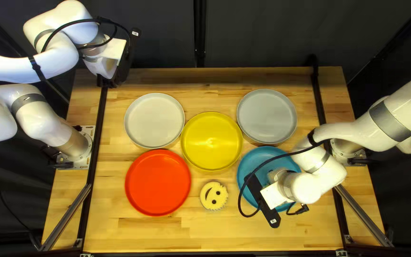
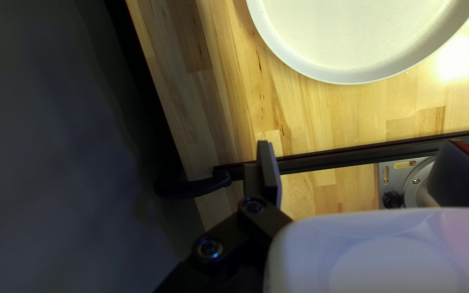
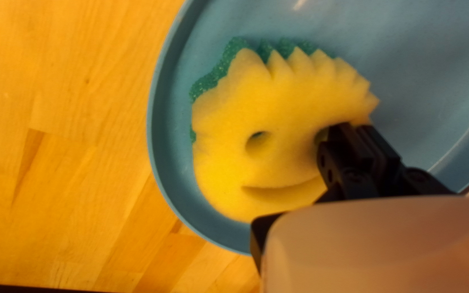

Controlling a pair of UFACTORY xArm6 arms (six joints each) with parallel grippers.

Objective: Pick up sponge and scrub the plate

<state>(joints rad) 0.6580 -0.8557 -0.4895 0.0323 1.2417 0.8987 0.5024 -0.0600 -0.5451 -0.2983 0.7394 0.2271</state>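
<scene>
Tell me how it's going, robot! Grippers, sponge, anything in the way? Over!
Right gripper shut on smiley sponge, over blue plate. Left gripper open, holding nothing. Second sponge beside the plate, not blocking.

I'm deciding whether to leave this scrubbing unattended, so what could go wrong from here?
The right gripper grips the sponge off-center, by one eye, so the sponge may twist or slip under scrubbing drag. The left gripper is open, well away from the blue plate; with no second grip steadying it, that plate might slide.
</scene>
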